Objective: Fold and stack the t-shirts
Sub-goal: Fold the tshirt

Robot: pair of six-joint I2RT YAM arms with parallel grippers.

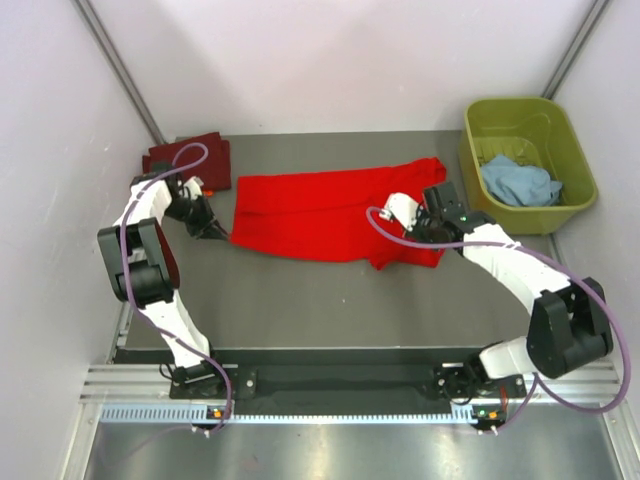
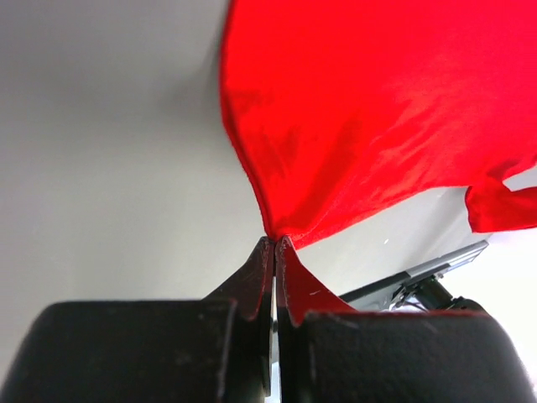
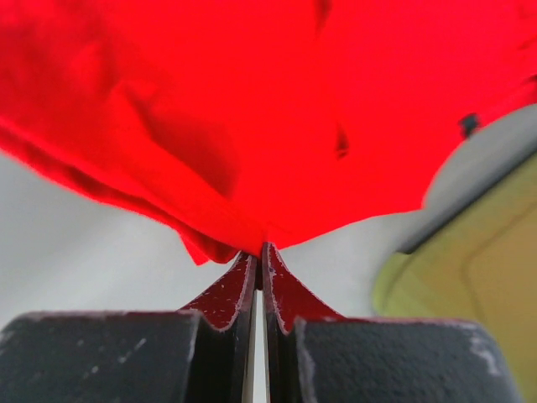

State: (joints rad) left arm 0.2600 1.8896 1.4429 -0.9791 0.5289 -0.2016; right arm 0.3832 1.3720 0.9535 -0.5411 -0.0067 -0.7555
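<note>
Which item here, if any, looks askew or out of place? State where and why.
The red t-shirt lies unevenly: its right end is bunched and folded over where the right gripper pinches it. The left gripper pinches its opposite edge. A light blue t-shirt sits crumpled in the olive tub. Nothing looks spilled or damaged.

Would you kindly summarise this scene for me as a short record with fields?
red t-shirt: spread across the table, pinched at both ends
left gripper: shut on red t-shirt, left edge
right gripper: shut on red t-shirt, right end
maroon t-shirt: folded, far left corner
light blue t-shirt: crumpled inside olive-green tub, far right
</note>
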